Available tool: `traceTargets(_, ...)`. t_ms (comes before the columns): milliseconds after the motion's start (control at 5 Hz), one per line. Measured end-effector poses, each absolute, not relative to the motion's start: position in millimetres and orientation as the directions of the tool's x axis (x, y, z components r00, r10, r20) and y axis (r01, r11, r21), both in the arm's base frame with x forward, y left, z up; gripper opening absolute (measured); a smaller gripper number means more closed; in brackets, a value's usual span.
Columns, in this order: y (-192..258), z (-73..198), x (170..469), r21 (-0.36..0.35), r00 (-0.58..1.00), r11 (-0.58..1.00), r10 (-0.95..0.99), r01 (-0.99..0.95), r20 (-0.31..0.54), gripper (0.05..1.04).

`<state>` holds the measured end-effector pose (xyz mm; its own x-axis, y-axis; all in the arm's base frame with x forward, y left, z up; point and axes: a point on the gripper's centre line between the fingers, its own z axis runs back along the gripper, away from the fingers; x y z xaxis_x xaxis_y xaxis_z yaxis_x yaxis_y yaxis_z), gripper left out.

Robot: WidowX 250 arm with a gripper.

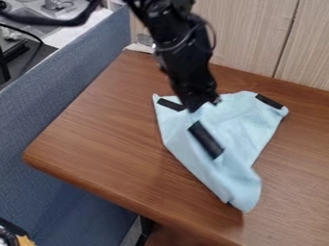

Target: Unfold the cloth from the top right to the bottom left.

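Observation:
The light blue cloth [234,127] lies rumpled on the wooden table in a roughly triangular shape, wide toward the wall and narrowing to a folded lower end near the front edge. Black strips show at its upper left corner, its upper right corner and across its middle. My black gripper [198,98] hangs down from the top of the view over the cloth's upper left part, between the upper left strip and the middle one. Its tip is against or just above the fabric, and part of the cloth behind it is hidden.
The brown table [109,129] has a rounded corner at the left. A blue-grey partition [48,110] runs along its left side, and a pale wood panel [250,36] stands behind it. Cables and dark equipment are at the upper left.

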<state>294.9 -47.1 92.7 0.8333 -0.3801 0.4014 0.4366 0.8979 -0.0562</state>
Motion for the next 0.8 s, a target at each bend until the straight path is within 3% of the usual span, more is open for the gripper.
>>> traceTargets(600, -19, 61, 232, -0.021, 0.950, 0.997, -0.065, 0.075, 0.305, 0.055)
traceTargets(800, -20, 56, 230, 0.000, 0.956, 0.999, -0.043, 0.045, 0.289, 0.055)
